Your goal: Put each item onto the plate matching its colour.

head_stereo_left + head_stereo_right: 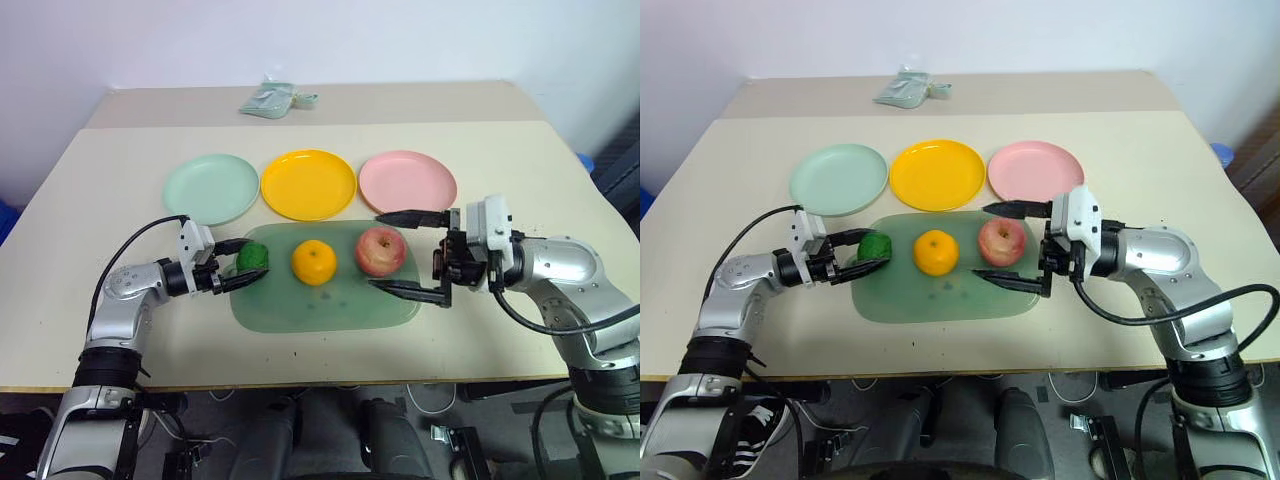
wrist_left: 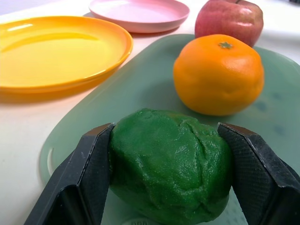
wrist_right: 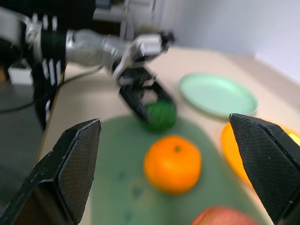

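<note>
The left gripper (image 1: 238, 268) was clamped on the bumpy green fruit (image 2: 171, 164) at the left end of the green mat (image 1: 330, 310); the right gripper (image 1: 408, 252) stood wide apart, its fingers flanking the apple (image 1: 380, 250) without touching. Three fruits sat on the mat, the orange (image 1: 314, 262) between. Beyond lay three plates: mint (image 1: 211, 188), yellow (image 1: 308, 183), pink (image 1: 407, 180). The head views showed a packet (image 1: 268, 98) farthest back

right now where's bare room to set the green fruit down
All three plates are bare: mint plate, yellow plate, pink plate. The table beyond and beside them is bare too. The mat is crowded: orange, apple, both claws.
</note>
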